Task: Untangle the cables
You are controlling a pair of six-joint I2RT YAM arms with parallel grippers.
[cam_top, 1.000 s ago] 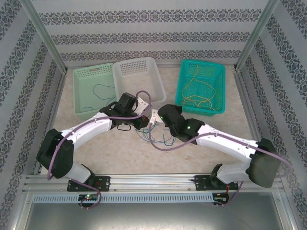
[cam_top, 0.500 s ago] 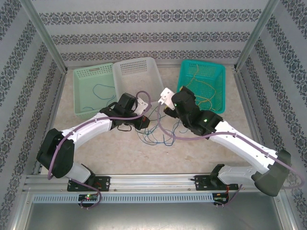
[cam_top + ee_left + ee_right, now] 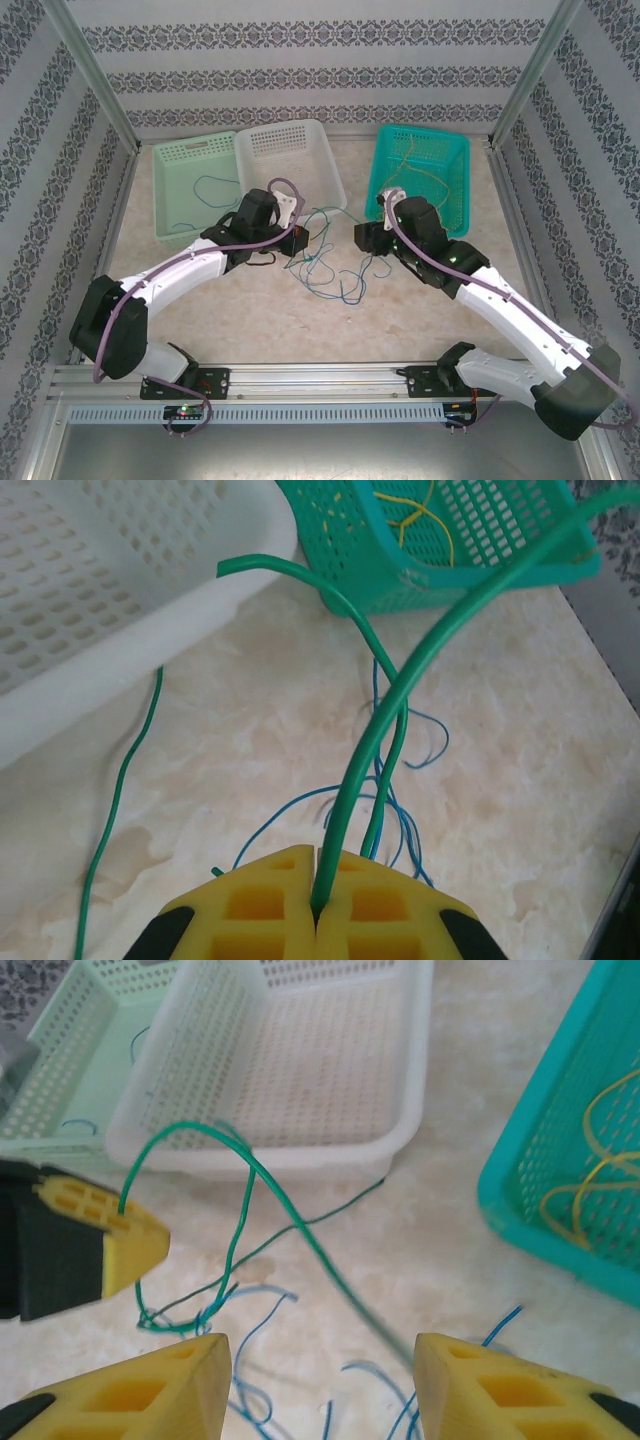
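A green cable (image 3: 370, 740) rises out of my left gripper (image 3: 316, 858), whose yellow fingers are shut on it. Below it, thin blue cables (image 3: 400, 820) lie tangled on the table. From above, the left gripper (image 3: 297, 240) sits at the left of the tangle (image 3: 330, 272) and my right gripper (image 3: 366, 238) at its right. The right gripper (image 3: 318, 1360) is open. The green cable (image 3: 300, 1225) slants past its right finger (image 3: 480, 1385), blurred and ungripped. Blue cables (image 3: 250, 1340) lie beneath. Yellow cables (image 3: 415, 205) lie in the teal basket (image 3: 455, 165).
A white basket (image 3: 300, 135) and a light green basket (image 3: 175, 160) holding a blue cable (image 3: 215, 185) stand at the back left. The teal basket is at the back right. Frame posts and patterned walls close in the table.
The right gripper has opened, let go of the cables and turned sharply, rising a little. The left gripper edged back, still holding the green cable; the tangle spread out.
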